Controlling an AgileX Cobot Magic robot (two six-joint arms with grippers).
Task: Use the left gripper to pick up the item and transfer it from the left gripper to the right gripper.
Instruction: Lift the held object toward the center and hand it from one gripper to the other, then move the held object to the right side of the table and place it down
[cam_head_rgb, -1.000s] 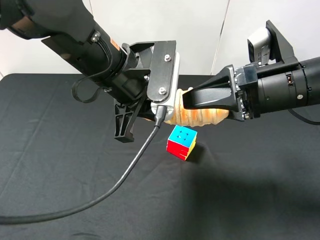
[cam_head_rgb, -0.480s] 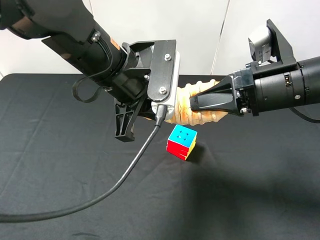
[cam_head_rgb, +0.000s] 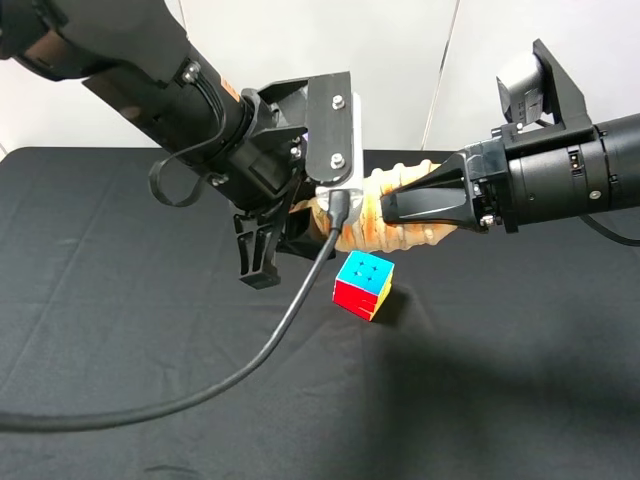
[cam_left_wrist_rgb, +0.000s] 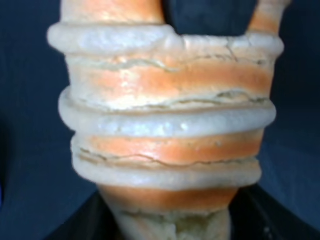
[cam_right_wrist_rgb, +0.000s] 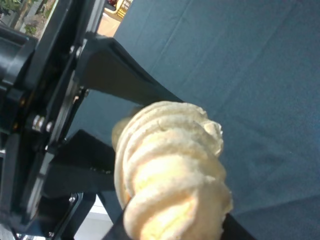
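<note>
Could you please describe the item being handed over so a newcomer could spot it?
Look above the black table, in mid-air. There the left claw and the right claw meet around the tan toy. Unlike the multicoloured cube below, it is long, ridged and airborne.

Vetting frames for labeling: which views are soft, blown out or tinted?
Exterior high: sharp, evenly lit, the puzzle cube casts a soft shadow on the black cloth. Left wrist: the item fills the frame, soft-focused with a bluish cast. Right wrist: the item's near end is blown out and blurred; the cloth behind is sharper.
</note>
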